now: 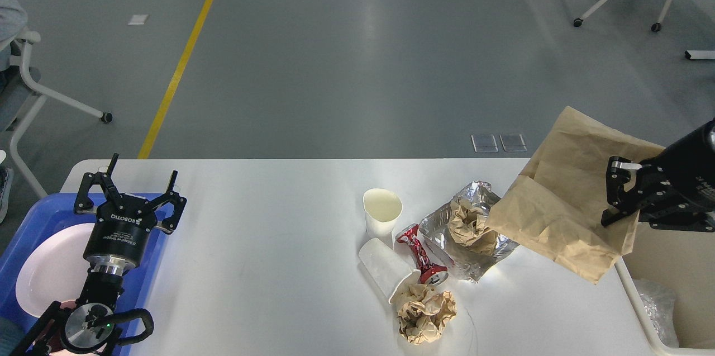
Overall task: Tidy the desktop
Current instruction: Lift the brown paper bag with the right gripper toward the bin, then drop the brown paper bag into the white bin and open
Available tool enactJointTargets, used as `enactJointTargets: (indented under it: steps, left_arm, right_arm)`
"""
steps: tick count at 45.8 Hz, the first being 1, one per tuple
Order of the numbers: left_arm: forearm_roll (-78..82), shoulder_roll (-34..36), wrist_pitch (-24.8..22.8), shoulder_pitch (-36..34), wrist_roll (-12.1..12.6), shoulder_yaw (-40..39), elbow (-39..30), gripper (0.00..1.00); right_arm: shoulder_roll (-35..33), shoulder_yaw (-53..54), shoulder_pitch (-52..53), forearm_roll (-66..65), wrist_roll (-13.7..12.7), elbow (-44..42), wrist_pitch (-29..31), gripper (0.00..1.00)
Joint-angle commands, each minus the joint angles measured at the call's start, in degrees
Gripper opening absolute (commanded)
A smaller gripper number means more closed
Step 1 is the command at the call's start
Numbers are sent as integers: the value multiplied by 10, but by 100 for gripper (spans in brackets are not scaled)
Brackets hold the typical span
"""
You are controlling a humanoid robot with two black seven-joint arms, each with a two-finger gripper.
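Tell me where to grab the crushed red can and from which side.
Grip the crushed red can at its pinched waist, coming straight down from above. It lies flat on the desktop, wedged between the tipped cup and the foil tray, so side approaches look blocked. The waist is its narrowest part.

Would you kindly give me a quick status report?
Right gripper shut on brown paper bag, raised beside bin. Left gripper open, idle. Desktop: cups, can, foil remain.
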Motion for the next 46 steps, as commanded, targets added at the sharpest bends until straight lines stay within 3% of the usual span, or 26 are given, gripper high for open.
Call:
enactJointTargets:
  steps: [1, 7, 15, 24, 35, 46]
  left_arm:
    - [0, 0, 0, 0, -1, 0, 0, 96]
    - [0, 0, 0, 0, -1, 0, 0, 96]
    - [0, 0, 0, 0, -1, 0, 0, 96]
    - [0, 0, 0, 0, 0, 0, 0, 96]
    - [0, 0, 0, 1, -1, 0, 0, 96]
    - [0, 0, -1, 0, -1, 0, 0, 96]
  right_arm:
    - [-3, -22, -5, 9, 1, -4, -39, 0]
    - [-62, -37, -44, 48, 0, -47, -88, 0]
    - [-156, -24, -166, 51, 1, -191, -116, 0]
    - [-185, 58, -355, 51, 1, -344, -165, 0]
    - [-169, 232, -627, 51, 1, -539, -236, 0]
    - [-70, 360, -871, 51, -5, -720, -340, 0]
